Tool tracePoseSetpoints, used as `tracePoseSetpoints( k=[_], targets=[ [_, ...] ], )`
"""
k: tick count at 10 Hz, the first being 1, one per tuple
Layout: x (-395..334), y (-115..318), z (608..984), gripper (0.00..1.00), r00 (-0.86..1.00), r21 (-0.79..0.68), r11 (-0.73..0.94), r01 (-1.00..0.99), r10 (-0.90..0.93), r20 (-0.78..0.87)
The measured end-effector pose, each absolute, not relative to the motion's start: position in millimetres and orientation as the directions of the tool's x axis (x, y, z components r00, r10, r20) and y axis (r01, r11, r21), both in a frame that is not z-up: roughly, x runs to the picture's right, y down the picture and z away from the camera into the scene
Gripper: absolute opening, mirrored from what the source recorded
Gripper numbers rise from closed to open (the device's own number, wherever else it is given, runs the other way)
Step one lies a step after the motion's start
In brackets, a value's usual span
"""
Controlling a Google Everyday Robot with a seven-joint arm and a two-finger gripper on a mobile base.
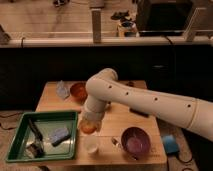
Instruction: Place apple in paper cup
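Observation:
The apple [88, 128] is a small round orange-yellow fruit held at the lower end of my gripper [88, 123]. The gripper is shut on it and points down from the white arm [145, 102], which reaches in from the right. The paper cup [91, 145] is small, white and upright near the table's front edge. It stands just below the apple and slightly to its right, with a small gap between them. The arm's wrist hides the upper part of the gripper.
A purple bowl [135, 141] stands right of the cup with a utensil [116, 142] beside it. An orange bowl [78, 91] and a clear bag [62, 89] sit at the table's back left. A green tray [20, 131] holds a blue sponge [59, 135] and tools.

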State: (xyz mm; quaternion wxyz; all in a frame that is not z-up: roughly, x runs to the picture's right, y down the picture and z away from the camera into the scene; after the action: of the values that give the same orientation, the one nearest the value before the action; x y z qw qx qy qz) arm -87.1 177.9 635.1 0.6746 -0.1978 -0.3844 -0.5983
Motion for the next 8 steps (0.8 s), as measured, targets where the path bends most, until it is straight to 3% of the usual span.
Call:
tracePoseSetpoints(
  k=[3, 8],
  targets=[
    [-89.5, 202.8, 628.2, 0.0, 0.03, 0.167, 0.246, 0.955, -0.639, 0.769],
    [-65.0, 204.8, 657.4, 0.0, 0.155, 0.08, 0.337, 0.938, -0.615, 0.773]
  ],
)
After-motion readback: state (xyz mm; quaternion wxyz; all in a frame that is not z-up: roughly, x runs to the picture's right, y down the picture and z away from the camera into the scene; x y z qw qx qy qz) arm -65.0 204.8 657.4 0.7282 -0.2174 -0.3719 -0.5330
